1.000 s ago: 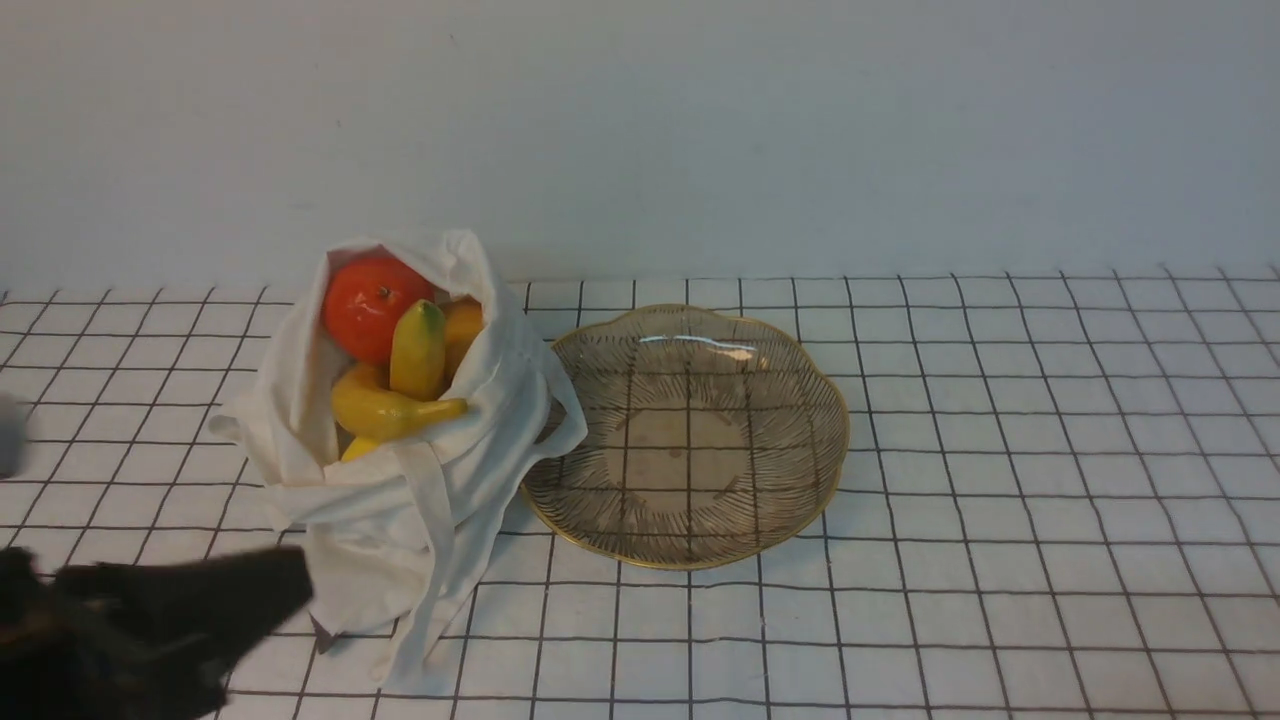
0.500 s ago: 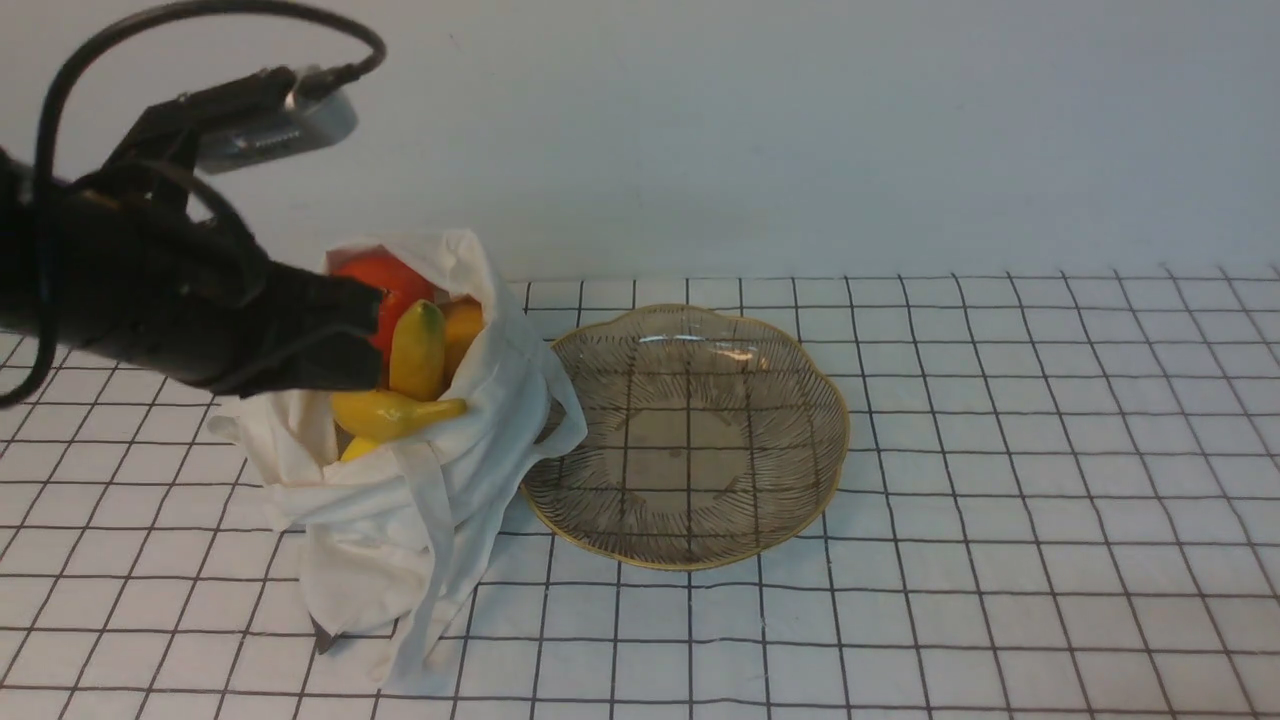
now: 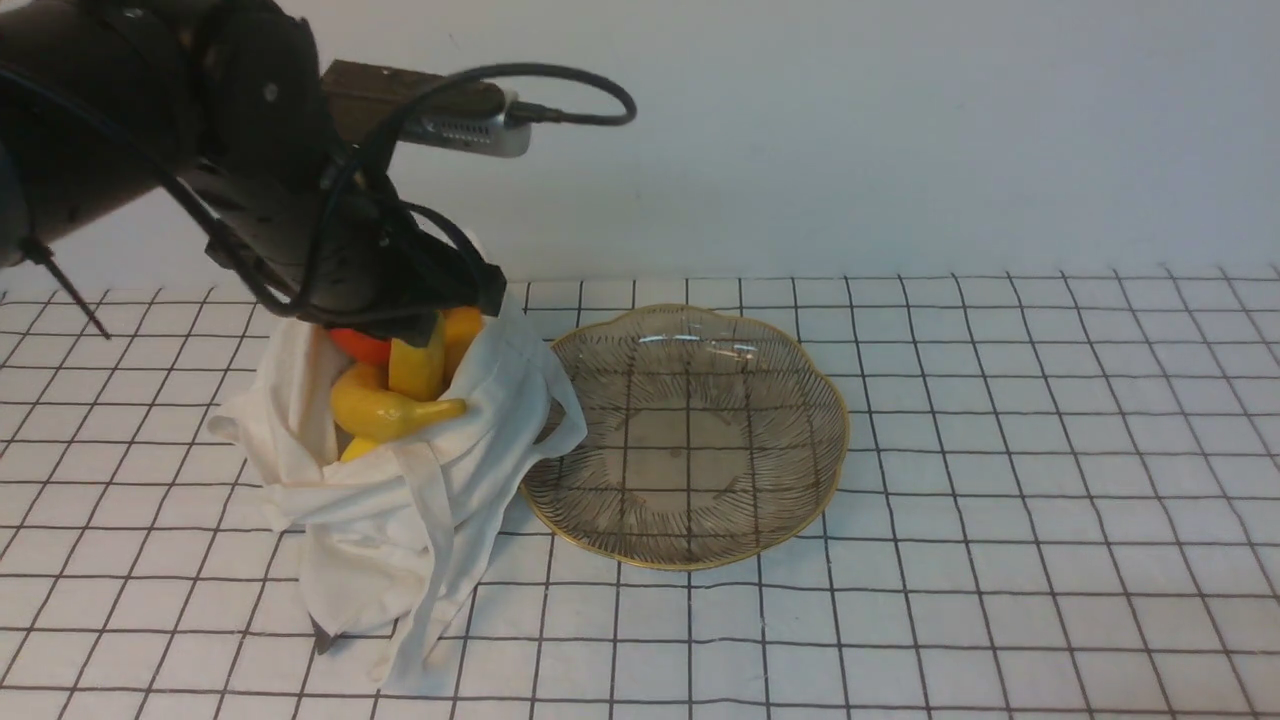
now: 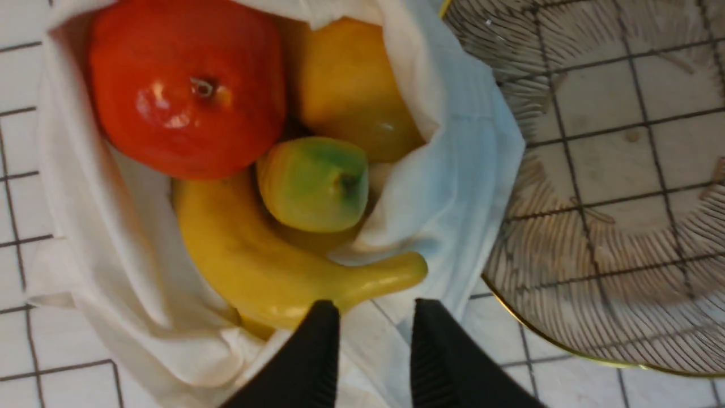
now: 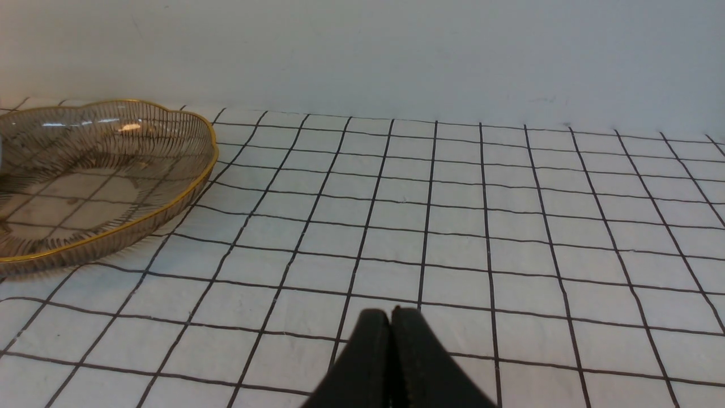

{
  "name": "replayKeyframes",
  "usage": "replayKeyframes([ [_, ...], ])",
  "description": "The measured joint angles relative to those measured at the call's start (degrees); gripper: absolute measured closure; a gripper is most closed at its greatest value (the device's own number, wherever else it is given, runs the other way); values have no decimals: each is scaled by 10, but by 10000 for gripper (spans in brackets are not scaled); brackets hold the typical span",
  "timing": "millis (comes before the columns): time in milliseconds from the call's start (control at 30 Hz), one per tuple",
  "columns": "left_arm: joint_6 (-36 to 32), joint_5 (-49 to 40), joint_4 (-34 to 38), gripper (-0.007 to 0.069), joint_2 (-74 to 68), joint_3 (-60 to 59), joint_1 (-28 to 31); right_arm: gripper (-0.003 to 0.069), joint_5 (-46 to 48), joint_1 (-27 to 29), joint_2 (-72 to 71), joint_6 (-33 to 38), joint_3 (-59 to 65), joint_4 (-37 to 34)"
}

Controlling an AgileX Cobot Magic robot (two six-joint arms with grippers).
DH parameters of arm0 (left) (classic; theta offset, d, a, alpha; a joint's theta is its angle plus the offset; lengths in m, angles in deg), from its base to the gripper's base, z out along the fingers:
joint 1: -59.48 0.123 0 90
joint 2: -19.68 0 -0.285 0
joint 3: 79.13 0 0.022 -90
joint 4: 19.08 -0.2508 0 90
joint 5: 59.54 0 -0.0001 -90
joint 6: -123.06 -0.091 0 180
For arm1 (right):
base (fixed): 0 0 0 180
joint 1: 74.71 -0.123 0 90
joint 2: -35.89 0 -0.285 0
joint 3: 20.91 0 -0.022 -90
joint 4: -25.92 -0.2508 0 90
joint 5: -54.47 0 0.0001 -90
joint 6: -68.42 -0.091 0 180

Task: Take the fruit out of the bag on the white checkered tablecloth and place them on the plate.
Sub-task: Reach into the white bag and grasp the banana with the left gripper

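Observation:
The white cloth bag (image 3: pixel 390 520) stands on the white checkered tablecloth (image 3: pixel 1000 450), left of the plate (image 3: pixel 690 556). It holds yellow bananas (image 3: pixel 385 410), a red-orange fruit (image 3: pixel 360 345) and an orange-yellow oval fruit (image 3: pixel 462 335). My left gripper (image 3: pixel 440 300) hovers over the bag's mouth and hides most of the red fruit. In the left wrist view the left gripper (image 4: pixel 374 309) is open and empty, just above the lower banana's (image 4: pixel 255 266) end, with the red fruit (image 4: pixel 181 90), the oval fruit (image 4: pixel 351 85) and the bag (image 4: pixel 453 187) beyond. My right gripper (image 5: pixel 391 311) is shut and empty over the cloth.
The plate (image 5: pixel 113 232) is empty, with its gold rim close to the bag's right side (image 4: pixel 510 300). A plain wall (image 3: pixel 800 130) runs behind the table. The bag's strap handles (image 3: pixel 440 560) hang down its front onto the cloth.
My left arm has swung back from the front left corner and across to the right; it now hangs over the bag's mouth. The bag, fruit and plate have not moved.

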Motion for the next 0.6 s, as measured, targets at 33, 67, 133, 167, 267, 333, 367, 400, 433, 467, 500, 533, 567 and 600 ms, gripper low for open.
replayKeyframes([
  [33,10,7,-12,354,-7,0,-1,674,0,0,0,0,0,0],
  [67,18,17,-20,318,-12,0,-1,674,0,0,0,0,0,0],
  [133,26,32,-35,234,-24,1,-1,674,0,0,0,0,0,0],
  [167,26,39,-39,204,-30,1,-1,674,0,0,0,0,0,0],
  [267,27,56,-49,132,-45,1,-1,674,0,0,0,0,0,0],
  [333,27,66,-50,109,-57,1,-1,674,0,0,0,0,0,0],
  [367,27,72,-52,106,-64,1,-1,674,0,0,0,0,0,0],
  [400,27,75,-53,109,-70,1,-1,674,0,0,0,0,0,0],
  [433,27,77,-53,118,-76,1,-1,674,0,0,0,0,0,0],
  [467,27,77,-53,128,-78,1,-1,674,0,0,0,0,0,0],
  [500,27,77,-53,147,-82,1,-1,674,0,0,0,0,0,0],
  [533,27,77,-53,205,-86,1,-1,674,0,0,0,0,0,0],
  [567,27,77,-53,234,-87,1,-1,674,0,0,0,0,0,0],
  [600,27,77,-58,358,-87,1,-1,674,0,0,0,0,0,0],
])
